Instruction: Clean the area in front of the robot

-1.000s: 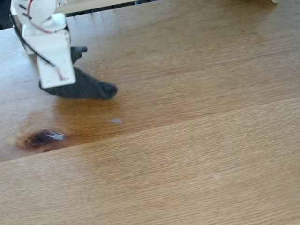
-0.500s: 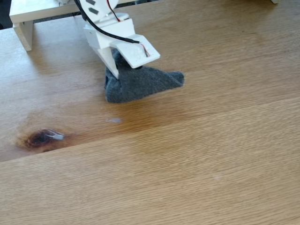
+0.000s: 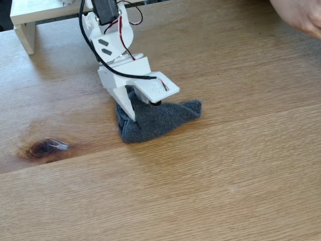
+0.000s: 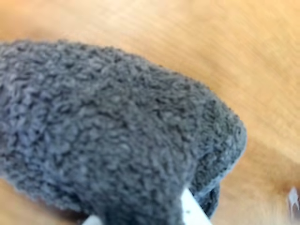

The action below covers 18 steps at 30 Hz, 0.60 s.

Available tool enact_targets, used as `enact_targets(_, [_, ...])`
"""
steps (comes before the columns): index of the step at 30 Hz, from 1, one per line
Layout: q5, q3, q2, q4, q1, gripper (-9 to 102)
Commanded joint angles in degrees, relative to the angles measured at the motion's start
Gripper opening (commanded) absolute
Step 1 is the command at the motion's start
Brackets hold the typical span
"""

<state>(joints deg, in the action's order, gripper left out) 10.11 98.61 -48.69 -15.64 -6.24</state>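
Woolly dark grey cloth (image 3: 158,119) bunched on wood-grain tabletop (image 3: 225,165), clamped in pointed white gripper (image 3: 136,108)

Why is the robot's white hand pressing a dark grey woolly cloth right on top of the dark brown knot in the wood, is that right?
Not quite. The hand does press the dark grey woolly cloth onto the tabletop, but not on the knot. In the fixed view the knot lies bare, well to the left of the cloth.

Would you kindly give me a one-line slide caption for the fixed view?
White robot arm's pincer presses a dark grey woolly cloth onto the wood-grain tabletop, right of a dark knot.
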Motion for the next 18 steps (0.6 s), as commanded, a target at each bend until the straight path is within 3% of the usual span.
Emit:
enact_targets(1, [-1.8,-13.0,0.4,-4.6,9.8,0])
enact_targets(10, [-1.6,-15.8,-7.2,-25.3,17.2,0])
enact_targets(18, [-2.5,-15.8,-28.1,-43.3,5.5,0])
